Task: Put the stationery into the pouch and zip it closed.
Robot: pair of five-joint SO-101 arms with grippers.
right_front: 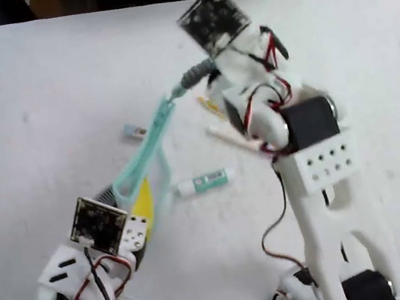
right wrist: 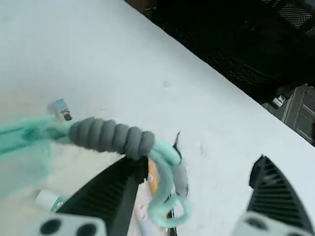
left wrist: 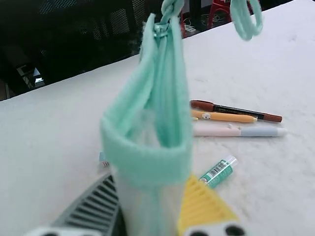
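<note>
A mint-green pouch (right_front: 144, 159) is stretched taut between the two arms, its zipper edge (left wrist: 165, 73) facing up. My left gripper (left wrist: 152, 216) is shut on the pouch's near end, between a grey finger and a yellow finger (right_front: 142, 201). A grey braided pull cord (right wrist: 110, 136) with a mint loop (right wrist: 165, 196) hangs off the far end. It lies across one black finger (right wrist: 108, 194) of my right gripper (right wrist: 192, 196), which is open. Three pens (left wrist: 231, 120) lie side by side on the table, with a green-and-white glue stick (right_front: 204, 183) nearer. A small blue item (right_front: 135, 132) lies beyond the pouch.
The white table (right_front: 38, 92) stretches wide to the left and back. The right arm's white body (right_front: 318, 177) and its wires stand over the right side. Dark chairs (left wrist: 74, 34) stand beyond the far table edge.
</note>
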